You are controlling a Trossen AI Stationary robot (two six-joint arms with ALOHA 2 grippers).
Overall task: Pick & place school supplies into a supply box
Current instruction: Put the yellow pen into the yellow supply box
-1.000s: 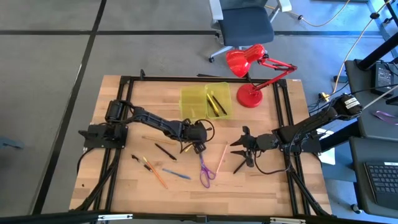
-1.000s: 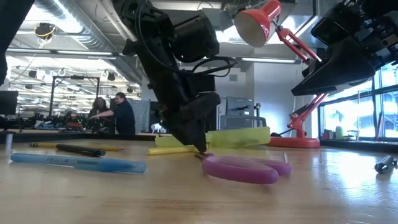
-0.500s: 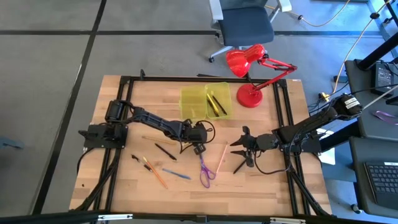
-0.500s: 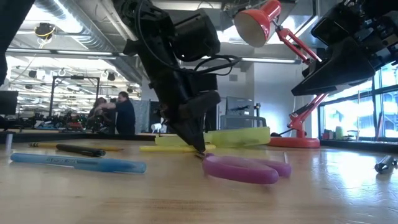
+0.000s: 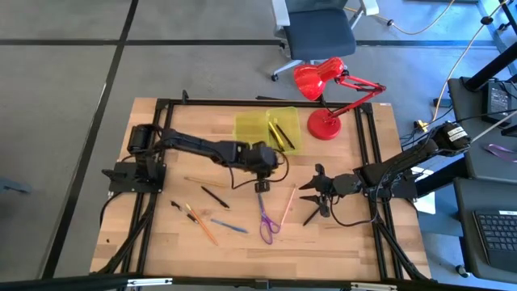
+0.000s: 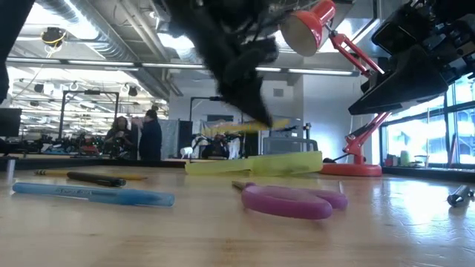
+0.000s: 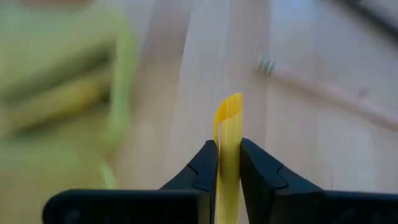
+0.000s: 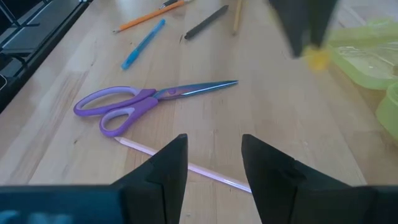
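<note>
Gripping yellow highlighter above table edge-clear

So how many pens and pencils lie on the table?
7: tan pencil, black pen, short black pen, orange pencil, blue pen left of the scissors; pink pencil and another black pen right of them. Others may be hidden.

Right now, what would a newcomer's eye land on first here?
The left hand, raised above the table's middle, is clamped on a yellow highlighter. Behind it lies the open yellow-green supply box, with the red desk lamp beside it. Purple scissors lie in front of the idle right hand.
</note>
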